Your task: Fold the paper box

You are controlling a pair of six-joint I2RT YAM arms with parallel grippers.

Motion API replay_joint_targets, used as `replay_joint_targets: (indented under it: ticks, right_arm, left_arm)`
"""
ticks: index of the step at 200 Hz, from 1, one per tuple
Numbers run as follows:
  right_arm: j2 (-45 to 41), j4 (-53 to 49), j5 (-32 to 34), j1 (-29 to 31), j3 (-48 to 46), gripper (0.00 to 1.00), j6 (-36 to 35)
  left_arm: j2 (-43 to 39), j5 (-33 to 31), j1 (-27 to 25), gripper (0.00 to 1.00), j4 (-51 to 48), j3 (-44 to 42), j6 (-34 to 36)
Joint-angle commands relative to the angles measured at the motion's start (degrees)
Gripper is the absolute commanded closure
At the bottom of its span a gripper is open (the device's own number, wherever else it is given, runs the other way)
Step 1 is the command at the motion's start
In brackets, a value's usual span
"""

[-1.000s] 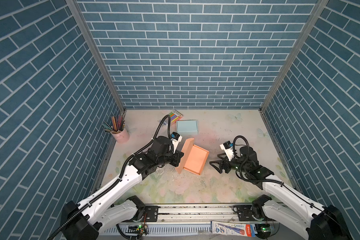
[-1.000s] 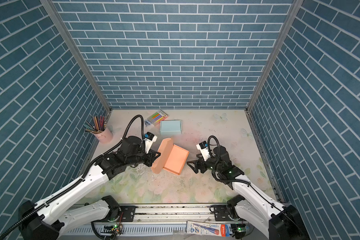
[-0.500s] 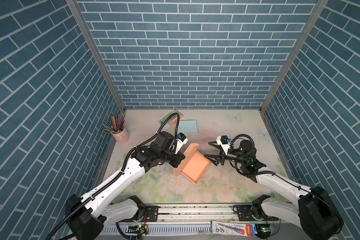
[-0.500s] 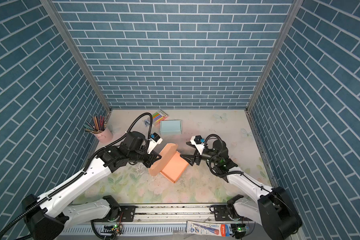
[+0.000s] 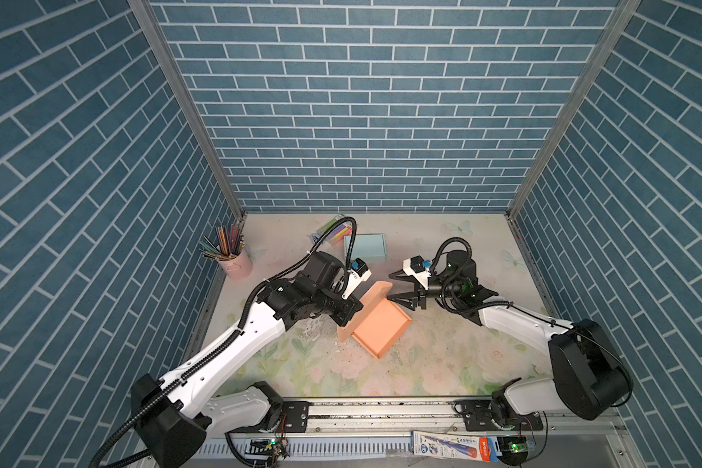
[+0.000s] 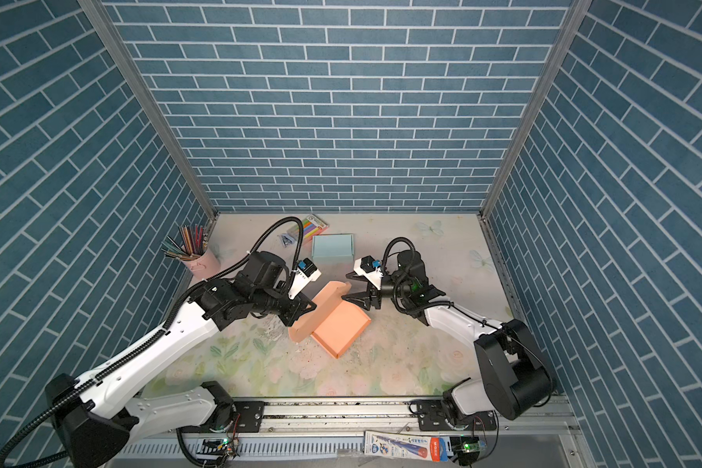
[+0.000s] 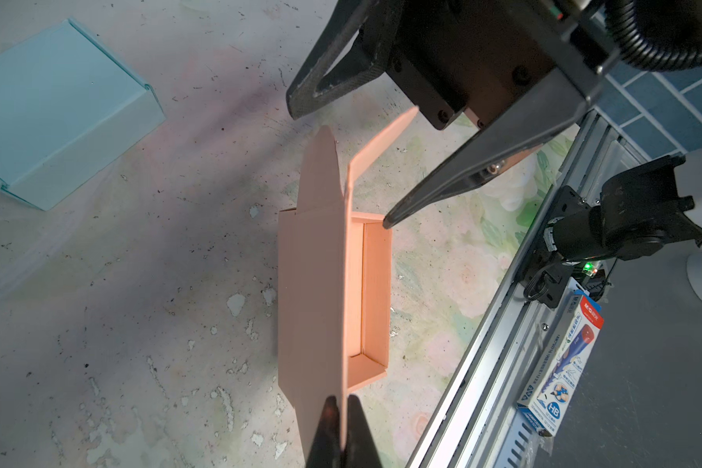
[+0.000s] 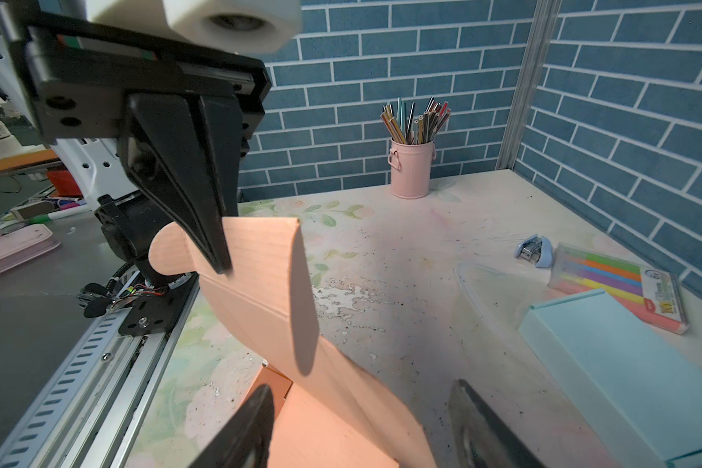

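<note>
At the middle of the table, the orange paper box sits on its tray, with the lid raised on edge. The left gripper has its jaws pressed together, pinching one end of the lid. The right gripper has swung from beside the tray to the lid's other end. Its jaws have narrowed but are still spread on either side of the end flap. The flap probably gets folded in next, and the box is not yet closed.

At centre — paper box, closed box behind it, marker case alongside, pencil cup far left.
</note>
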Motion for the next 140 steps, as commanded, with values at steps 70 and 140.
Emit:
replay_joint_targets:
  ticks: [70,140]
  right_arm:
    - [2.3,-7.5,1.8,2.3,3.5,0.55,-9.2]
    - [3.2,-7.7,3.0,2.6,4.0,0.54,-9.5]
  left_arm:
    - [1.4,-1.1,-0.3,1.00,-0.6,1.4,2.2]
    - [1.9,-2.1,-0.6,1.00,-0.8,1.7,2.5]
